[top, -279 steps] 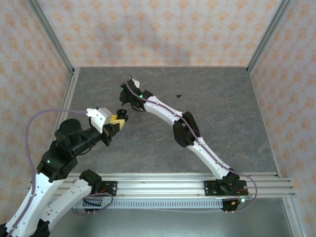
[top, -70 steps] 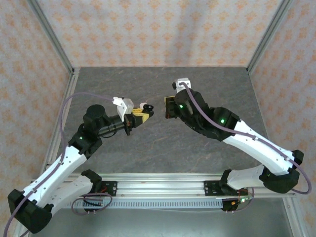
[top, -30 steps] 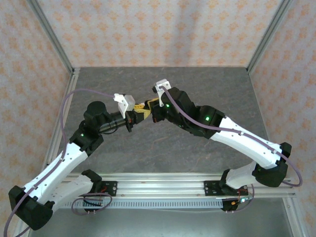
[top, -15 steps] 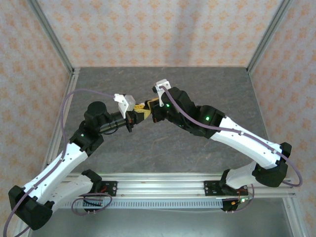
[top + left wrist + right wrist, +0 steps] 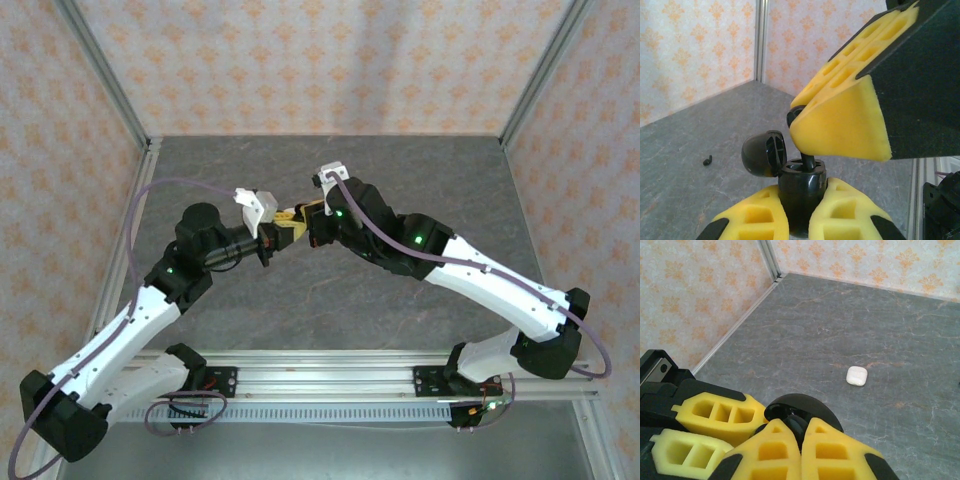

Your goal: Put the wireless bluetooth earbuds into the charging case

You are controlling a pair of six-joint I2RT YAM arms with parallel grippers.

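- Progress is judged to be partway. A black case (image 5: 801,186) with its lid (image 5: 762,152) flipped open is held above the surface (image 5: 440,190). A black earbud (image 5: 809,161) is set with its lower end in the mouth of the case, but whether it is fully seated cannot be told.
- The left claw (image 5: 801,202) is clenched on the body of the black case, which stands upright between the yellow pads (image 5: 850,220).
- The right claw (image 5: 801,434) is clenched on the black earbud from above, and is met almost tip to tip by the left claw.
- Left to do, by this reading: the earbud is to be let go into its socket, a second earbud fetched and placed, and the lid closed.
- A black speck (image 5: 706,160) is seen on the surface, well apart from the claws. It may be that second earbud, but it is too small to tell.
- A white case (image 5: 857,375), pebble-shaped, lies flat on the surface well apart from both claws. It appears shut and untouched, so any filling of it is judged not yet begun.
- The surface is grey, with a veined stone pattern.
- The room is a small booth, with walls (image 5: 330,60) papered in a pale orange motif and metal posts (image 5: 107,75) at the back corners. A metal rail (image 5: 330,372) runs along the near edge, where the arms are bolted.
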